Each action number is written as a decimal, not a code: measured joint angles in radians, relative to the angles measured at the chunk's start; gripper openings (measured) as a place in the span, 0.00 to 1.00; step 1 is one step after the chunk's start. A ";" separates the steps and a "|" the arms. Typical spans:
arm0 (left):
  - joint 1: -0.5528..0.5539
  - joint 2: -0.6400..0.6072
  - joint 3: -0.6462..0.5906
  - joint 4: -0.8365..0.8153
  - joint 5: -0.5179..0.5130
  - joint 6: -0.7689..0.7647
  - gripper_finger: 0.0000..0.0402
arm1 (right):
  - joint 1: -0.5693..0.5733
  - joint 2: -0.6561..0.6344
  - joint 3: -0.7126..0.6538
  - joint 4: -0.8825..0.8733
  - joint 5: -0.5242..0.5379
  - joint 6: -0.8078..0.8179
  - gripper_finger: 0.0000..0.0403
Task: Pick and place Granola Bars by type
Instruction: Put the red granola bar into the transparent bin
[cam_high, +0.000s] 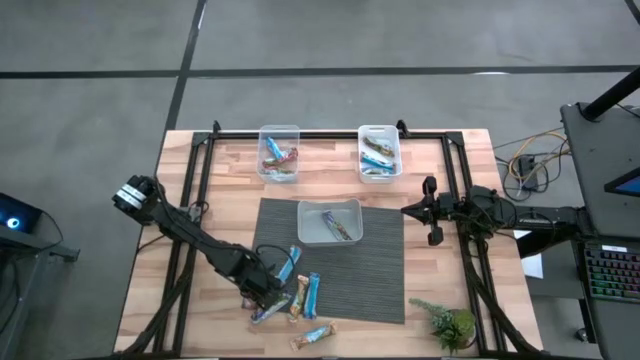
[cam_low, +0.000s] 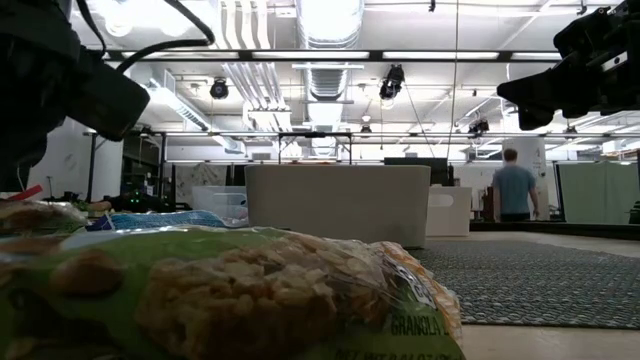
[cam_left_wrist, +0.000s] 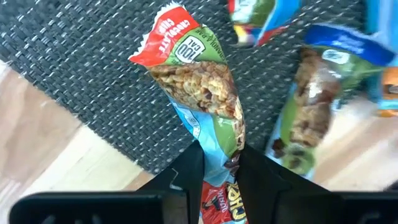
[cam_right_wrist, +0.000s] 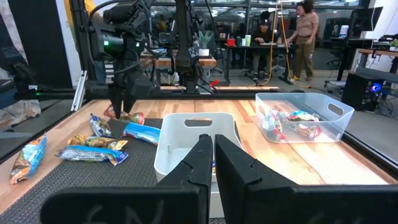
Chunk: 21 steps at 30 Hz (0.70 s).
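Left pincer (cam_left_wrist: 214, 171) pinches a light, crinkly bar (cam_left_wrist: 199, 93) by its slippery end; mid-wrapper would likely hold firmer.

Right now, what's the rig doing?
Sorting granola bars by type. The left gripper is down at the loose pile at the mat's near-left corner, fingers closing on a granola bar. The right gripper waits shut beside the middle tub. Two far tubs already hold bars.
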 joint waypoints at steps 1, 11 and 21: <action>0.000 -0.005 0.000 -0.004 0.000 0.000 0.18 | 0.000 0.000 0.000 0.000 0.000 0.000 0.02; 0.004 -0.026 0.000 -0.028 -0.016 -0.004 0.18 | 0.000 0.000 0.000 0.000 0.000 0.000 0.02; 0.027 -0.078 0.017 -0.032 -0.094 0.016 0.18 | 0.000 0.000 0.000 0.000 0.000 0.000 0.02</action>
